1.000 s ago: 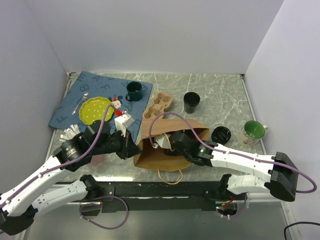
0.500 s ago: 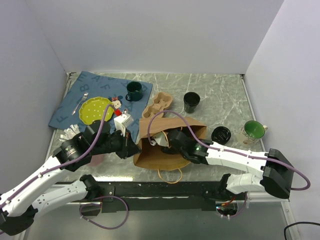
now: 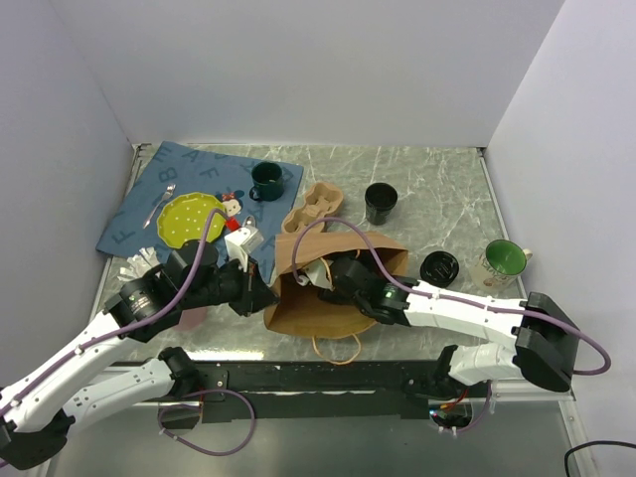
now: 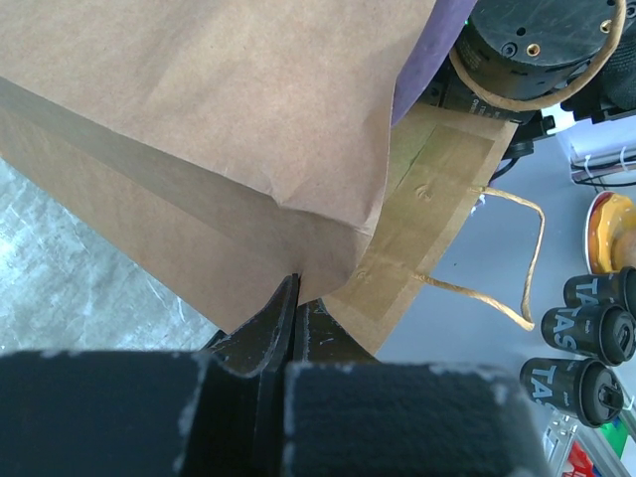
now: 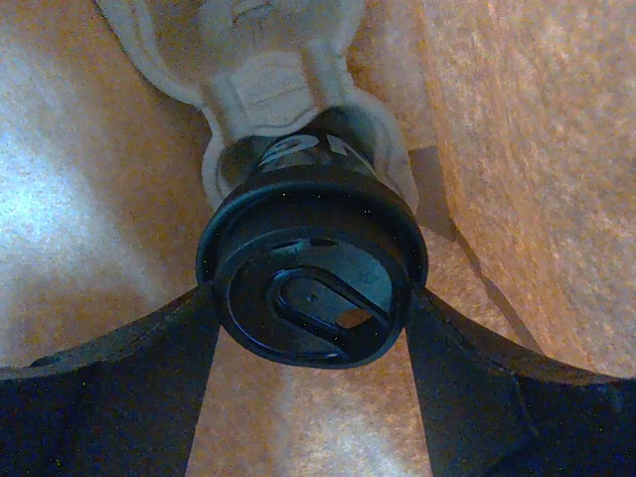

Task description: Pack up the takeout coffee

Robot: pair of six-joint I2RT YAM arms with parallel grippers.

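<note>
Right tool (image 5: pixel 310 298) reaches inside the brown paper bag (image 3: pixel 308 316), its jaws clasping the lidded black coffee cup (image 5: pixel 313 263), which sits in a pale cup tray (image 5: pixel 263 84). Left tool (image 4: pixel 293 303), closed, pinches the bag's edge. Packing looks nearly done; releasing and withdrawing are left.

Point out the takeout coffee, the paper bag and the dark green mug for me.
takeout coffee (image 5: pixel 313 273): right wrist view, middle of its lid.
paper bag (image 3: pixel 303 316): top external view, near side wall.
dark green mug (image 3: pixel 264 183): top external view, its body.
</note>
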